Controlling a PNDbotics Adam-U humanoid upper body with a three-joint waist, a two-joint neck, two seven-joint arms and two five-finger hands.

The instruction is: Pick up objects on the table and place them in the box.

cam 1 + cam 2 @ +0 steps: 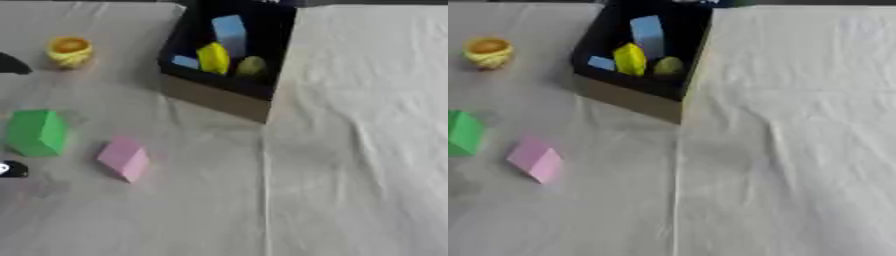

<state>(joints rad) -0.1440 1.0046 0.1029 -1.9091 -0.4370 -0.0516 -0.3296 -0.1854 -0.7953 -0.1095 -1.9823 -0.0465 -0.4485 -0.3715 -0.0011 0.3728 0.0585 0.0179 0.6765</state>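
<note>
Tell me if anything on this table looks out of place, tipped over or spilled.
Nothing is spilled or damaged. The box sits turned at an angle on the cloth, holding blue, yellow and olive pieces. The pink block lies flat, turned at an angle. The green block and the yellow cup remain outside the box.

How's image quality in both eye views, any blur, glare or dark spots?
Left eye view: soft all over, edges of the green block and pink block smeared; no glare on the white tablecloth. Right eye view: equally soft; the dark interior of the black box hides detail, with only the blue, yellow and olive pieces inside standing out; the yellow cup casts a faint shadow.
</note>
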